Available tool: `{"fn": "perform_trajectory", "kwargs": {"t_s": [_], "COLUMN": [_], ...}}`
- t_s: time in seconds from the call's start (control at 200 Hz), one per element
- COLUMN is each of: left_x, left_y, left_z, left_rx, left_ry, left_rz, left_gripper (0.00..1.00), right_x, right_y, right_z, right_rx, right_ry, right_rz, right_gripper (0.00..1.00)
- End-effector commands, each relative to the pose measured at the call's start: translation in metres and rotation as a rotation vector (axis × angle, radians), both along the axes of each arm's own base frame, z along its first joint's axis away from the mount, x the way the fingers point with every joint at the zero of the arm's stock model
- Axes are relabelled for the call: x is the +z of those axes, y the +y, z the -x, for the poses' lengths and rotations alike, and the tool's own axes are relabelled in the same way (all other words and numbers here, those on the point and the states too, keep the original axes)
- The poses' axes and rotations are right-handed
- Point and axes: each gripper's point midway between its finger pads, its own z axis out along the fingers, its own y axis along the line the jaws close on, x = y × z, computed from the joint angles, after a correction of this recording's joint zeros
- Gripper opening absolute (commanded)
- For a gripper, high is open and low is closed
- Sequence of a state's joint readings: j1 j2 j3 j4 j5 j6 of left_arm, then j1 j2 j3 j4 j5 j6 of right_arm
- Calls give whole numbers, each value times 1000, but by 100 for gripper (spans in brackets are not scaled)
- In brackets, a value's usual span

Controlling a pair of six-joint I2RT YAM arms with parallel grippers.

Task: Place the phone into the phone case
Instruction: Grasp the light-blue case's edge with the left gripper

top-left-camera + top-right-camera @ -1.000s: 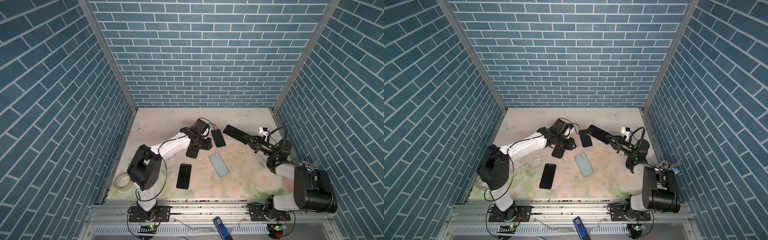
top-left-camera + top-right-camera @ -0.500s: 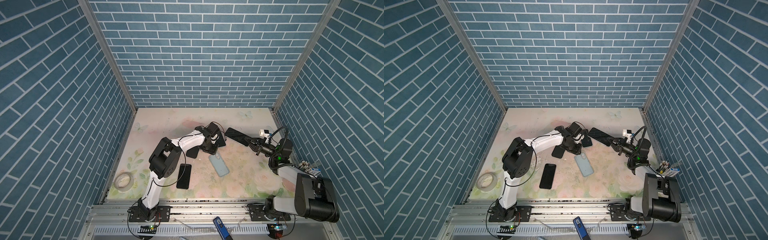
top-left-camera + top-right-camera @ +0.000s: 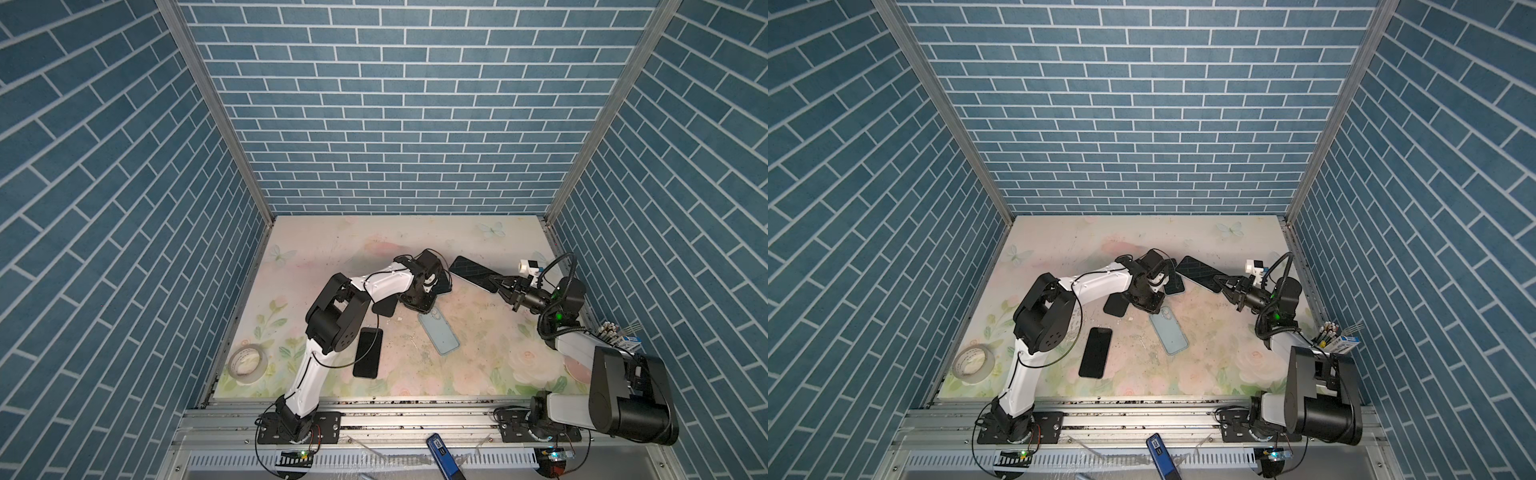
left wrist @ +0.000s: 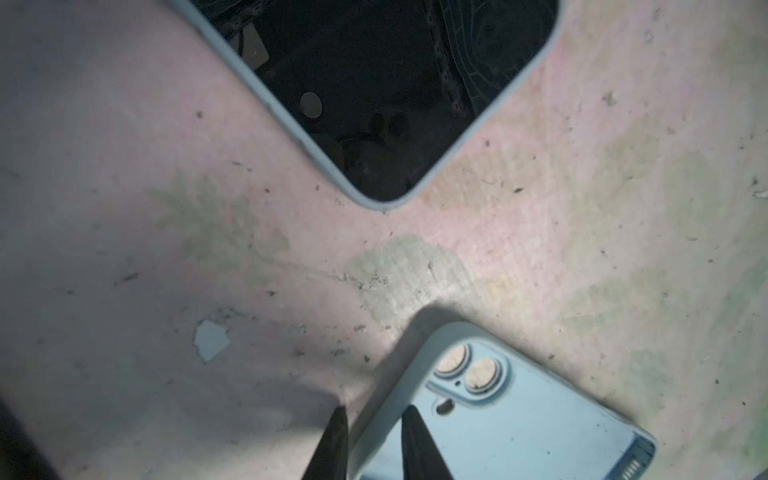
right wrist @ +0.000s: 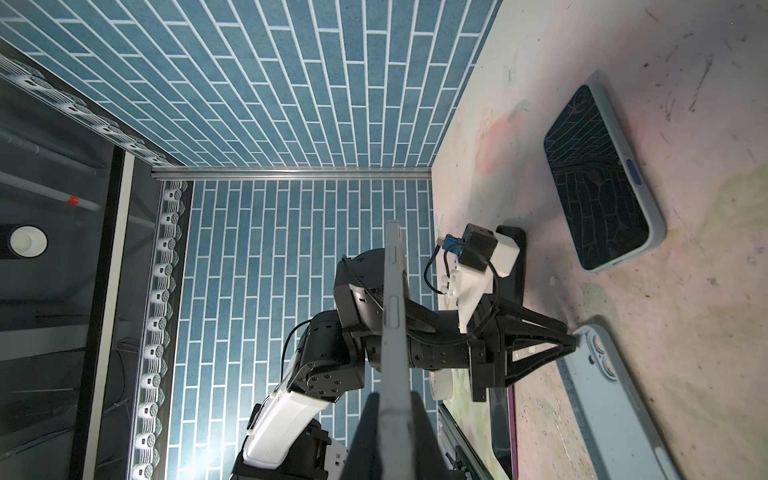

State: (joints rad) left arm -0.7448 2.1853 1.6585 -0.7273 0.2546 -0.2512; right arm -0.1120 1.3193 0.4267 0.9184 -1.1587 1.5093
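On the table the phone case lies near the middle, with the left gripper at its far end. Behind it lies a cased phone; right of that, the phone sits raised in the right gripper. A bare phone lies left of the phone case, a tape roll at the left edge

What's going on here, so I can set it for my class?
Two robot arms are getting a phone into its case. The right gripper is shut on a dark phone, holding it raised above the table. The left gripper straddles an edge of the light blue case lying on the table; whether it grips yet is unclear. The phone is not in the case yet.
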Motion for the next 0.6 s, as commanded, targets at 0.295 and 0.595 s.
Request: {"fn": "perform_trajectory", "kwargs": {"t_s": [0.295,0.595], "left_x": [-3,3], "left_y": [20,52], "left_z": [14,44], "left_rx": [27,175], "left_ry": [9,2], "left_rz": [-51,-18], "left_gripper": [7,4], "right_x": [14,-7], "right_y": [0,1], "right_z": [8,21], "right_rx": [11,13], "right_ry": [-98,-31], "right_rz": [46,118], "right_gripper": [0,0]}}
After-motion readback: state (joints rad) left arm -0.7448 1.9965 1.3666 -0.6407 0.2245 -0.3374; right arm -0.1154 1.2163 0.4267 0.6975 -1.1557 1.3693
